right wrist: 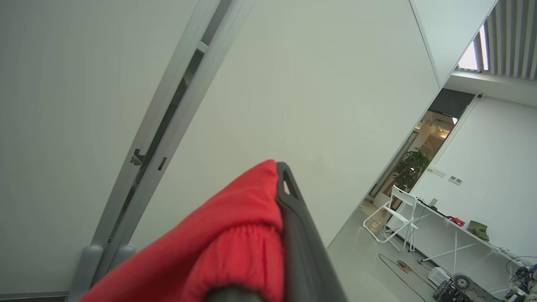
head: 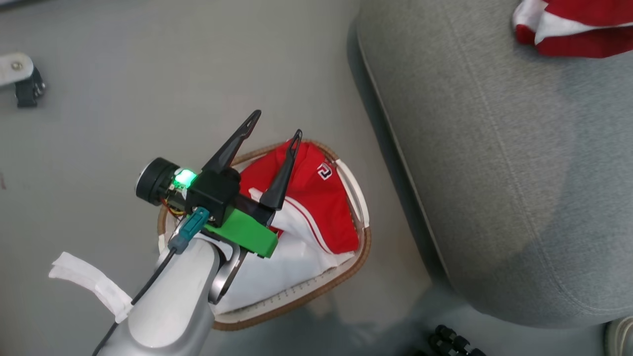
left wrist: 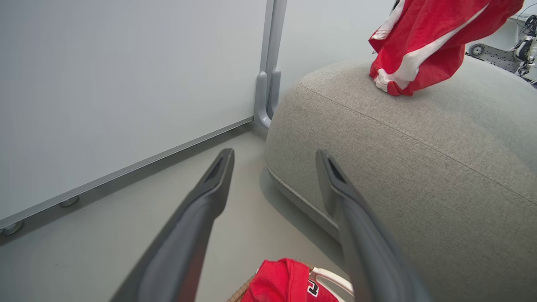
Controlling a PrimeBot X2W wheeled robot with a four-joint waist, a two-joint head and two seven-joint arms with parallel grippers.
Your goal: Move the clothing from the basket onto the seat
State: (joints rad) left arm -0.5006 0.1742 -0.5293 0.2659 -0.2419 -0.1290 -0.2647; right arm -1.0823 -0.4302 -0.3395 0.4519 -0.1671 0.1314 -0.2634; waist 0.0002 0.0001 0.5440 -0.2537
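Big grey seat point(head: 494, 173) takes up the right side of the head view, with a rounded edge and a stitched seam running along it, sitting on the pale floor point(head: 123, 99). Just beside it on the floor is the oval basket point(head: 365, 247), brown woven rim, white liner point(head: 287, 267) bunched up inside. In the basket, on top of that liner, lies one red garment point(head: 316, 198), white stripes, small logo facing up. The other red garment point(left wrist: 419, 42) is up at the seat: in the left wrist view it hangs down from above, its lower end touching the cushion top. Right gripper point(right wrist: 279, 176) is clamped on that hanging red cloth, fabric bunched against its dark finger point(right wrist: 295, 226). Left gripper point(head: 277, 123) hovers over the basket, fingers spread wide, nothing between them, tips pointing out past the basket's far rim.
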